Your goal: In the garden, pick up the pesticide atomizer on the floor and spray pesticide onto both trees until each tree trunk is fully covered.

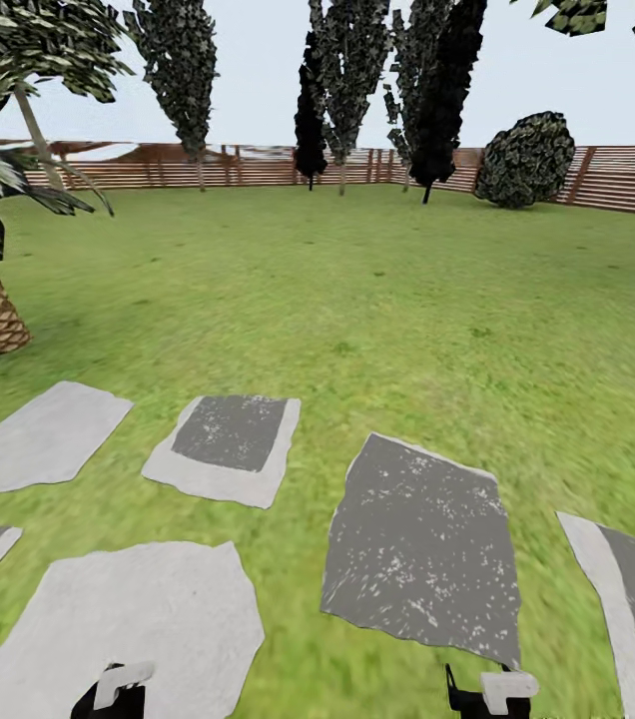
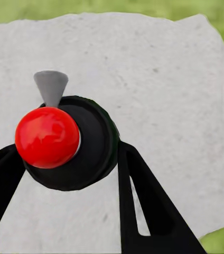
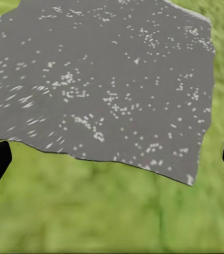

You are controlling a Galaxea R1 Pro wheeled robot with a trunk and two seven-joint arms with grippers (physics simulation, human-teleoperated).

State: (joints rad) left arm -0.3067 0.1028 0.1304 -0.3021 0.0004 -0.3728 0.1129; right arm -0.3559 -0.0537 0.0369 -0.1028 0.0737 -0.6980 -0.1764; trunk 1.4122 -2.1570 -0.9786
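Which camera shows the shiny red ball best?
The left wrist view: the red ball sits big and close on a black round part, between the left end effector's fingers. The head view catches just the arm tips.

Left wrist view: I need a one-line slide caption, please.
Left gripper closed around the black, red-topped atomizer above a pale stone slab set in grass.

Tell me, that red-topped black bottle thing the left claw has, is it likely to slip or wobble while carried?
Probably not much. The atomizer sits between the left gripper's black fingers, which flank its round black body on both sides. Still, that body looks smooth and curved, so it might twist in the grip. It looks rigid rather than squashy; its weight I can't judge.
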